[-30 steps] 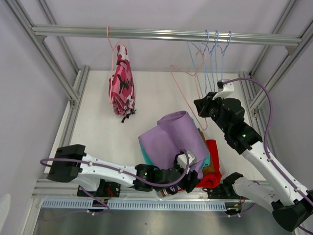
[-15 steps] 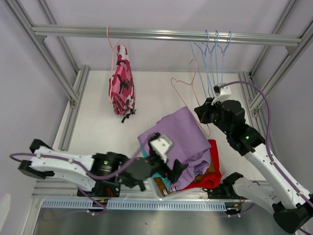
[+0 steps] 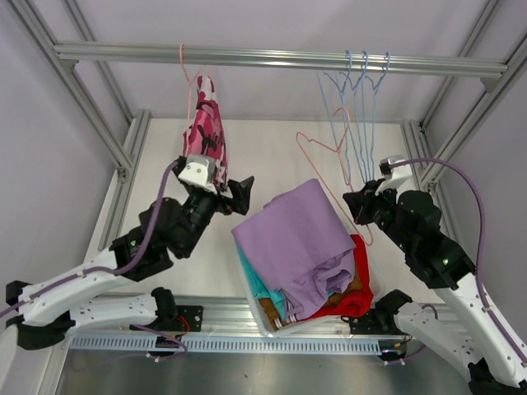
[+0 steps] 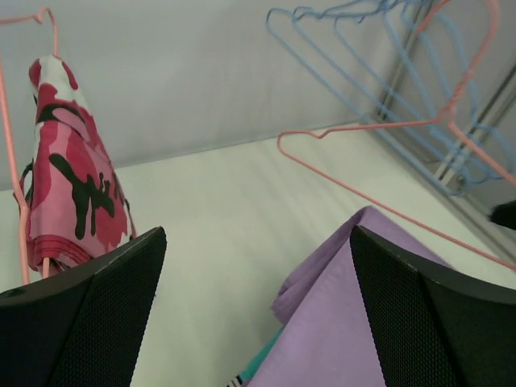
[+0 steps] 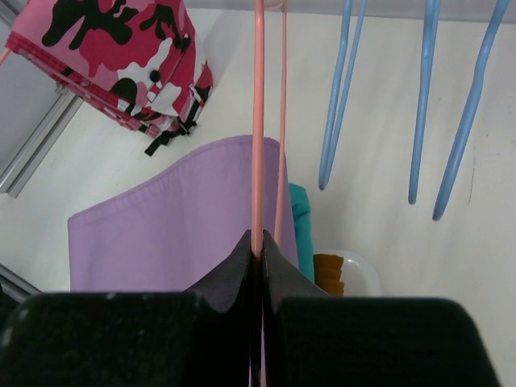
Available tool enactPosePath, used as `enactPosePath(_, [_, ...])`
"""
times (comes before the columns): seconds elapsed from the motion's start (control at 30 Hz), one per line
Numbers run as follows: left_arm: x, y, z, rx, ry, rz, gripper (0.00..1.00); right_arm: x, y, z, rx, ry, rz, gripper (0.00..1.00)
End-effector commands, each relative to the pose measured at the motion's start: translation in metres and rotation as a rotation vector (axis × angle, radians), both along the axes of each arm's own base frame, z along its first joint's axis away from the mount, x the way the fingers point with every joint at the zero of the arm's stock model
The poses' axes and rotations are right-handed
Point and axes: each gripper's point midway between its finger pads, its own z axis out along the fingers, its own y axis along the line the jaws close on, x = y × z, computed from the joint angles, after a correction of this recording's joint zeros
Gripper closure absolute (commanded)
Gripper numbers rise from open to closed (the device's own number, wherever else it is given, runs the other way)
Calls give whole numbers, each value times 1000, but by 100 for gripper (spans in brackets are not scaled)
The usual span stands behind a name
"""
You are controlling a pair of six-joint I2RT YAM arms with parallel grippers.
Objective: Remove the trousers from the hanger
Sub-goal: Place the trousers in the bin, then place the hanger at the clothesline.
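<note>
The right jaws are clamping the bare pink hanger [image 5: 259, 121]; the left jaws are gaping wide, holding nothing, near the hanging camouflage trousers [image 3: 204, 136].

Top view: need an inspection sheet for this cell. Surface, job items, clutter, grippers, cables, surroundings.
Surface: white table, no spills seen.
Job's things: pink camouflage trousers hang on a pink hanger on the rail; lilac trousers top a pile with teal, red and mustard-brown.
Clutter: empty blue hangers on the rail.
Grippers: left gripper open, holding nothing; right gripper shut on an empty pink hanger, off the rail.
Cables: purple cables run along both arms.
Surroundings: aluminium frame, pale walls.
</note>
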Motion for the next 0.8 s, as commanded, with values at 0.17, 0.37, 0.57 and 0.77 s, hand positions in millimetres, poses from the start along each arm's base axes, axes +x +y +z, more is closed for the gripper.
enactPosePath(0.17, [32,3,-34,31,51,5,1,-16,0,-7,-20,-50,39,100])
enactPosePath(0.37, [27,24,-24,-10,-6,40,0,-15,-9,-11,-26,-57,-9,100])
enactPosePath(0.57, [34,29,-26,-10,5,72,0,-9,-11,-22,-61,-23,-41,100])
enactPosePath(0.77, [36,31,-29,-4,12,88,1,-3,-8,-26,-71,-3,-48,100])
